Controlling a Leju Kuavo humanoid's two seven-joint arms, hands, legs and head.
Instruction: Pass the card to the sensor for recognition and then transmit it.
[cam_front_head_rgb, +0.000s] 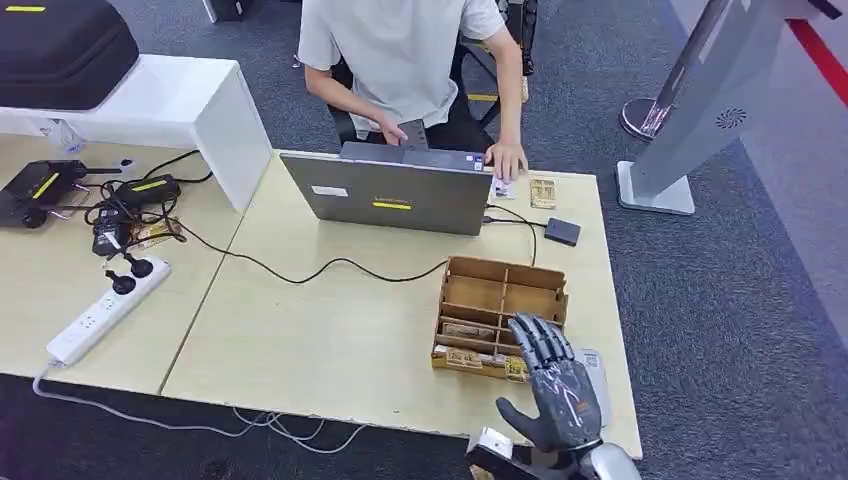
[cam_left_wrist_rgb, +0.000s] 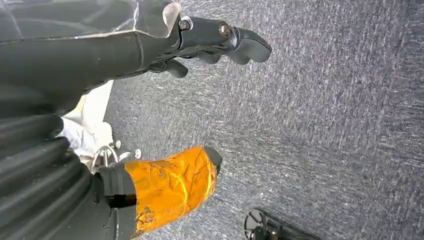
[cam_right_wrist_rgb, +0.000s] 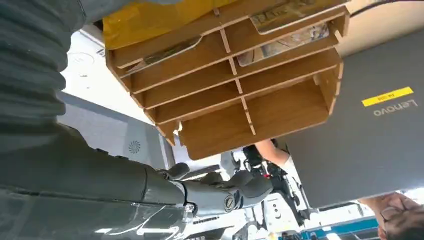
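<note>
Behind the wooden organizer (cam_front_head_rgb: 500, 310) stands a laptop (cam_front_head_rgb: 395, 192).

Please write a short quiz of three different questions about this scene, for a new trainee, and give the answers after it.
1. True or false: the right hand grips a card.
2. Multiple choice: where do cards lie in the wooden organizer? A) in the compartments nearest the robot; B) in the compartments nearest the laptop; C) in every compartment.
3. Short answer: what rests on the table beside the laptop, near the small black box?

Key
1. False: it hovers over the organizer's near edge, fingers spread, holding nothing.
2. A.
3. A person's hand, next to loose cards.
</note>
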